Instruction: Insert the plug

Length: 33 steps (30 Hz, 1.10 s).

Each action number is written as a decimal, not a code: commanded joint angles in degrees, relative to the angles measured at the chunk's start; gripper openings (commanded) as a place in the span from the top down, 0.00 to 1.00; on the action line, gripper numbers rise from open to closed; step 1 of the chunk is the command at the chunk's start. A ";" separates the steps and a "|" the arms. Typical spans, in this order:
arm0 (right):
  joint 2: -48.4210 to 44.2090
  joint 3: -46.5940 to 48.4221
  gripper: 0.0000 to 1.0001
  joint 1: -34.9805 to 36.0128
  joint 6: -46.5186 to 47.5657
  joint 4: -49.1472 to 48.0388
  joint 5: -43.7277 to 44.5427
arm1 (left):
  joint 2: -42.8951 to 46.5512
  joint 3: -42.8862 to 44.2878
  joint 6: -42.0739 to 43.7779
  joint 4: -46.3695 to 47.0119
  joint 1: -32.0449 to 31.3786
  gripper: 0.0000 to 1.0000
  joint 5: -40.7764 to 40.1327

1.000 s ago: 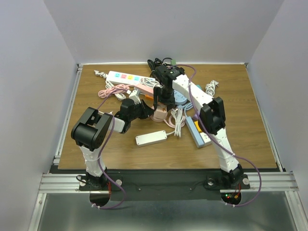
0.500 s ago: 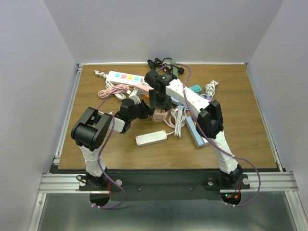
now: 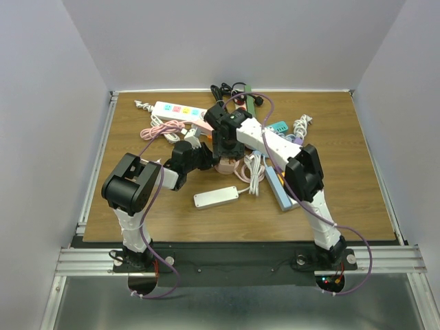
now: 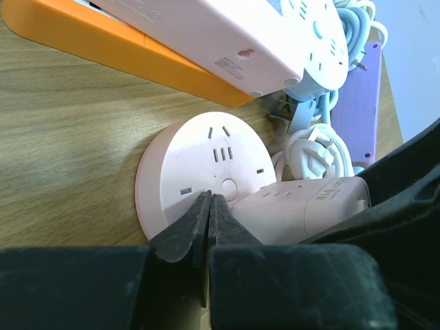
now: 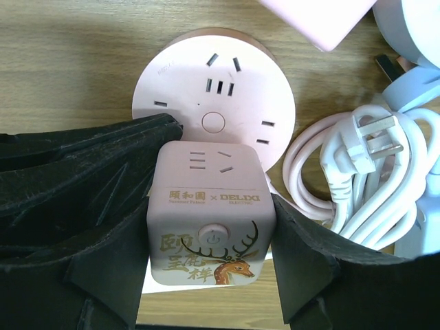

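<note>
My right gripper (image 5: 212,230) is shut on a pink cube plug adapter (image 5: 212,220) with a deer drawing. It holds the cube just above the near half of a round pink socket (image 5: 213,89) that lies flat on the table. My left gripper (image 4: 209,205) is shut and empty, its tips on the round socket's (image 4: 199,158) near part, right beside the cube (image 4: 309,206). In the top view both grippers, left (image 3: 205,157) and right (image 3: 225,148), meet over the round socket (image 3: 228,166). The cube's prongs are hidden.
A coiled white cable with plug (image 5: 364,172) lies right of the socket. A pink strip (image 4: 227,34) on an orange strip (image 4: 117,34) lies behind it. A white strip (image 3: 216,197), a blue-grey strip (image 3: 283,187) and a long white strip (image 3: 177,110) lie around.
My right gripper has turned a little, keeping the cube over the round socket. The left arm has stayed in place.
</note>
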<state>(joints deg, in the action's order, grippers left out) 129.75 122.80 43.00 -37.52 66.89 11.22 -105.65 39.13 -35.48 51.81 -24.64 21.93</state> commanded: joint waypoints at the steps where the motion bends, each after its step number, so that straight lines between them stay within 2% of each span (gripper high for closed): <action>1: -1.17 -2.73 1.00 2.43 -0.27 -0.01 1.69 | -3.95 -2.05 2.61 -14.81 -0.49 0.92 -0.31; 5: -1.87 -5.90 1.00 2.44 -0.45 -1.24 3.10 | -3.69 -2.13 2.79 -15.16 0.12 0.92 -0.75; 10: -3.36 -10.56 0.99 2.52 -0.54 -4.40 2.93 | -0.10 -3.45 2.96 -15.07 4.42 0.88 -1.45; 13: -4.07 -12.85 0.99 2.52 -0.19 -5.72 3.72 | 2.54 -4.15 3.23 -14.99 5.92 0.81 -2.42; 14: -4.07 -13.46 1.00 2.44 -0.01 -6.33 3.46 | 3.07 -4.33 3.32 -15.16 6.18 0.75 -2.77; 18: -3.63 -13.38 1.00 2.52 0.34 -6.86 3.54 | 4.13 -4.94 3.23 -15.43 7.77 0.68 -3.48; 24: -1.79 -12.76 1.00 2.52 1.04 -7.13 3.98 | 6.94 -6.35 4.10 -15.51 10.31 0.67 -3.83; 33: -2.58 -19.26 1.00 2.52 -0.62 -12.39 3.37 | 7.38 -7.23 4.11 -14.02 11.81 0.67 -2.42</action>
<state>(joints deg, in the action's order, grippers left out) 123.94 108.79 44.66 -37.82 53.30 15.42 -99.07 33.71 -33.50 41.47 -13.26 20.73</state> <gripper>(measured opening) 0.676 0.331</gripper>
